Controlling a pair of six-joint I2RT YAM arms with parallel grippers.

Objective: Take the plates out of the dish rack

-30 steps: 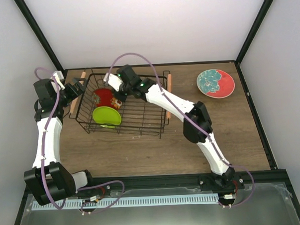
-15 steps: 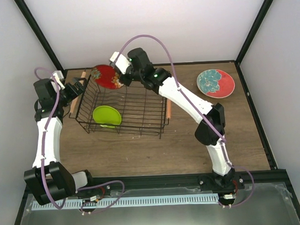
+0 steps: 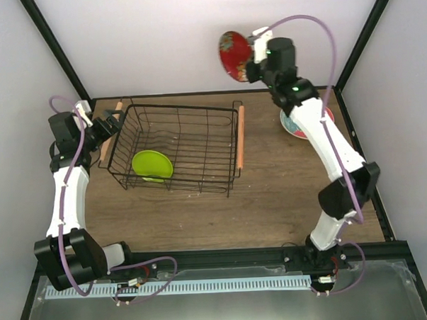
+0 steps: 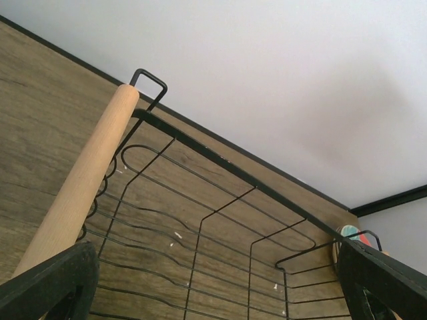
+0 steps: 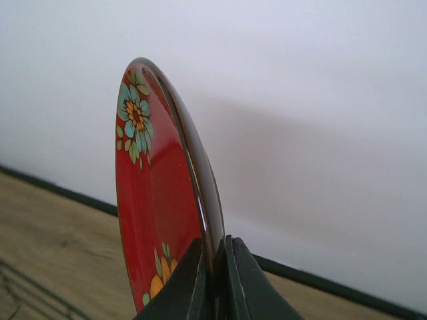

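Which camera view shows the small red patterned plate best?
The right wrist view: the small red patterned plate is close up, edge-on, flowers clear, rim pinched in the right gripper. The top external view shows it small, held up before the back wall. The left wrist view misses it.

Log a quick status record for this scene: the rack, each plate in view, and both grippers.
rack: on the table, one plate inside
lime plate: in the rack, near-left corner
red plate: held on edge, high above the table, clear of the rack
teal plate: on the table right of the rack, partly hidden by the right arm
left gripper: open, at the rack's left handle
right gripper: shut on the red plate's rim
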